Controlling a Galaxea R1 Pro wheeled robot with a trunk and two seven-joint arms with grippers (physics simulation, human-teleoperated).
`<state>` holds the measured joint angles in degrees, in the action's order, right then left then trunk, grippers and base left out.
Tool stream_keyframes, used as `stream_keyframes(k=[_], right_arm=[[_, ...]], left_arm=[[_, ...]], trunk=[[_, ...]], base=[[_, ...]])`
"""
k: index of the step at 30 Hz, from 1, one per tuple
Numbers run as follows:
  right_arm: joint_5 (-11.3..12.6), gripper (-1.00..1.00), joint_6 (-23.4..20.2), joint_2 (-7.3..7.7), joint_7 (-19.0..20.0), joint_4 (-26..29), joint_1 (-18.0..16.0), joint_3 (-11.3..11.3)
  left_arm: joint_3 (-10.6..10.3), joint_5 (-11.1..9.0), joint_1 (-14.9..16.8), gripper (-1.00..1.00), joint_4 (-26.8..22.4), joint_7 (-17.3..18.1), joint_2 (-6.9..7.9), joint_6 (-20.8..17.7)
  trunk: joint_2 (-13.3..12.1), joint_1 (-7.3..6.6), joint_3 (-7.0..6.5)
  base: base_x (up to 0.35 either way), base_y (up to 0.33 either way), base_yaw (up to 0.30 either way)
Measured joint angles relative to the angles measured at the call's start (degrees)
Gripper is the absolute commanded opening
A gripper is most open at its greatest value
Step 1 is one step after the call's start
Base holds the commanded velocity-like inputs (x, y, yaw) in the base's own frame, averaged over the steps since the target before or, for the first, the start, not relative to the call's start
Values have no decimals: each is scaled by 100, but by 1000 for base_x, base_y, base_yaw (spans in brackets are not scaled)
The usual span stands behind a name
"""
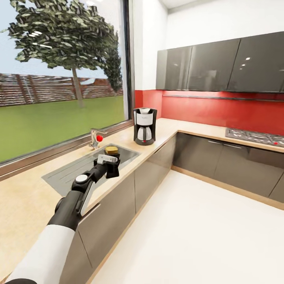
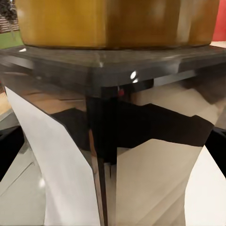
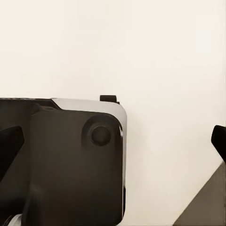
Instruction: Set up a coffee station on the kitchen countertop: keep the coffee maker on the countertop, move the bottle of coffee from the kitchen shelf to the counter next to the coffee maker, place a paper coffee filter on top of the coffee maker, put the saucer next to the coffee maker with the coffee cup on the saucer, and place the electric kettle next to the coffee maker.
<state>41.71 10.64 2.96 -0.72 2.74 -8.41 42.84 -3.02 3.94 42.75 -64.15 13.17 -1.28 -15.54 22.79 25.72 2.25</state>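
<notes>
The coffee maker [image 1: 144, 126] is a black machine with a white carafe, standing on the kitchen countertop [image 1: 165, 128] near the corner. My left gripper [image 1: 109, 165] hangs over the front right part of the sink, shut on the bottle of coffee [image 1: 112, 150], whose yellow-tan cap pokes out above the fingers. Close up in the left wrist view, the bottle of coffee [image 2: 113, 132] shows its tan cap, dark glossy body and white label. In the right wrist view, my right gripper [image 3: 113, 141] is open and holds nothing, with the pale floor beyond it.
An inset grey sink [image 1: 75, 169] with a faucet [image 1: 94, 138] and its red knob lies under the big window. A gas hob [image 1: 255, 137] sits on the right counter run, under dark wall cabinets [image 1: 221, 65]. White floor [image 1: 197, 232] stretches along the grey base cabinets.
</notes>
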Motion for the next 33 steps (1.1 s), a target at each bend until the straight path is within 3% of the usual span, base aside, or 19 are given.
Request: stream_keyframes(k=[12, 30, 33], right_arm=[[-18, 100, -3, -24, 0, 229, 1, -2], [-5, 100, 7, -18, 0, 220, 0, 1], [-5, 100, 6, -18, 0, 220, 1, 1]], left_arm=[[21, 1, 0, -100, -1, 0, 8, -1], [27, 0, 0, -100, 210, -6, 5, 86], [39, -82, 0, -100, 211, 1, 21, 105]], trunk=[[0, 0, 0], [0, 1, 0], [0, 1, 0]], base=[[327, -48, 0], [244, -191, 0], [269, -203, 0]])
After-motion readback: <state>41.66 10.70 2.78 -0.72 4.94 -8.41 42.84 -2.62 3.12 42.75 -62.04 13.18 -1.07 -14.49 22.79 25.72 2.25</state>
